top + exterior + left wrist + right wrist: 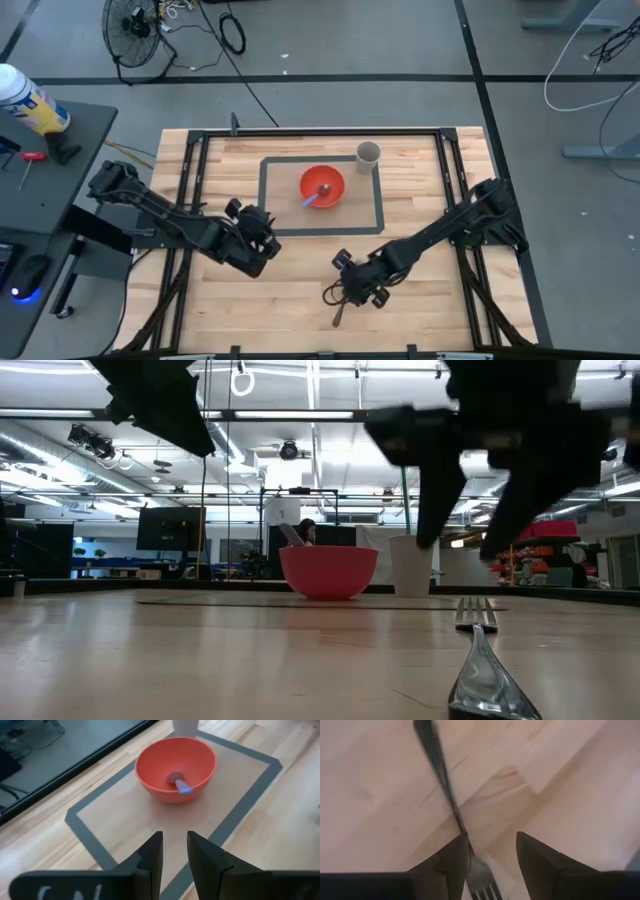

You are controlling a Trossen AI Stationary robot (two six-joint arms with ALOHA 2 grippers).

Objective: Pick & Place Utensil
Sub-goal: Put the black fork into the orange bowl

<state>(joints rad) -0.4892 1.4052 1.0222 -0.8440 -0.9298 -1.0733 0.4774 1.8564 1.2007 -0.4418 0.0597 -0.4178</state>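
A metal fork (340, 315) lies flat on the wooden table near its near edge, and shows close up in the low view (478, 660). My right gripper (352, 290) hovers open just above it. In the right wrist view the fork's neck (459, 820) runs beside one finger and its tines lie below the gap (492, 855). My left gripper (255, 240) waits left of centre with a narrow gap between its fingers (175, 852), facing a red bowl (175, 767). A blue-handled utensil (181, 786) rests in the bowl.
The red bowl (321, 187) sits inside a grey taped rectangle (265, 200) in the table's far half. A pale cup (368, 155) stands on the rectangle's far right corner. Bare wood surrounds the fork. Black frame rails (190, 170) run along the table's sides.
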